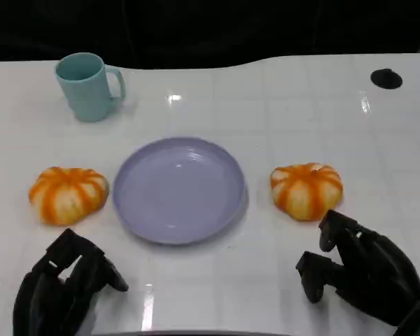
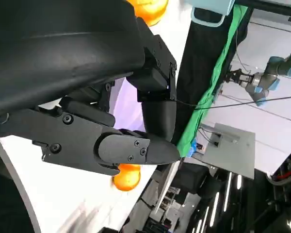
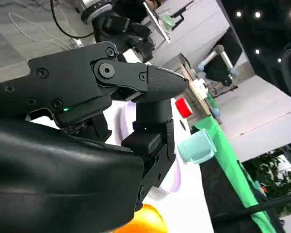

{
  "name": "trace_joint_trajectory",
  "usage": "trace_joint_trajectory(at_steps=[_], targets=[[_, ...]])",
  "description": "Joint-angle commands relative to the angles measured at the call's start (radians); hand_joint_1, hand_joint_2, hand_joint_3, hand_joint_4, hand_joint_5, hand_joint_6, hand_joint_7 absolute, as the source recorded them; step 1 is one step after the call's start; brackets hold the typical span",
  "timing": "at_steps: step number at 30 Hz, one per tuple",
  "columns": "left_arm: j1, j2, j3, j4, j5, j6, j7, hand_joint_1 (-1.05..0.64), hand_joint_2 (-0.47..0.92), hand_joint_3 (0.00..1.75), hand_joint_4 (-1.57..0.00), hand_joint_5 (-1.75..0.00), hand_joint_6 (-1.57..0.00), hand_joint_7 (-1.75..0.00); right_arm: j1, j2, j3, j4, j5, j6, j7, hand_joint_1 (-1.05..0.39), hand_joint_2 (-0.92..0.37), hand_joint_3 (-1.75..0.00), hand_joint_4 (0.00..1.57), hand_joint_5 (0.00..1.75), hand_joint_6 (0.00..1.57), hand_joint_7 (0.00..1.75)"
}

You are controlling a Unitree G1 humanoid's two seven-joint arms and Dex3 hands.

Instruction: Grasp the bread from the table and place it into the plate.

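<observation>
Your right hand (image 1: 360, 273) nearly closed, empty, just beside right bread (image 1: 306, 190); plate (image 1: 178, 189) central for short carry; left hand (image 1: 63, 287) idle, fingers apart.

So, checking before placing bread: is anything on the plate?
Nothing lies on the plate; its whole lilac surface shows bare. The table under it is hidden.

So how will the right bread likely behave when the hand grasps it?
The right bread is domed and ribbed, so it probably sits flat rather than rolling. Its glossy skin may be slippery. It looks wide against the right hand, so likely needs spread fingers.
</observation>
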Motion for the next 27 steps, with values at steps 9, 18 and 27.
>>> trace_joint_trajectory(at_steps=[9,18,27], targets=[[0.011,0.007,-0.005,-0.013,0.016,-0.01,0.013,-0.58,0.92,0.27,-0.63,-1.75,-0.51,-1.51,-0.021,-0.051,0.011,-0.068,-0.122,-0.29,-0.026,-0.39,-0.92,-0.32,0.39,1.56,0.51,0.81],[0.01,0.004,-0.01,-0.015,0.024,-0.014,0.03,-0.61,0.92,0.25,-0.64,-1.75,-0.5,-1.54,-0.046,-0.145,0.038,-0.115,-0.366,-0.566,-0.189,-0.36,-0.92,-0.04,0.48,0.63,0.62,0.19],[0.004,0.005,-0.009,-0.014,0.019,-0.003,0.03,-0.6,0.92,0.25,-0.65,-1.75,-0.5,-1.55,-0.087,-0.273,0.068,-0.11,-0.643,-0.71,-0.382,-0.45,-0.9,0.0,0.43,0.31,0.51,0.01]])
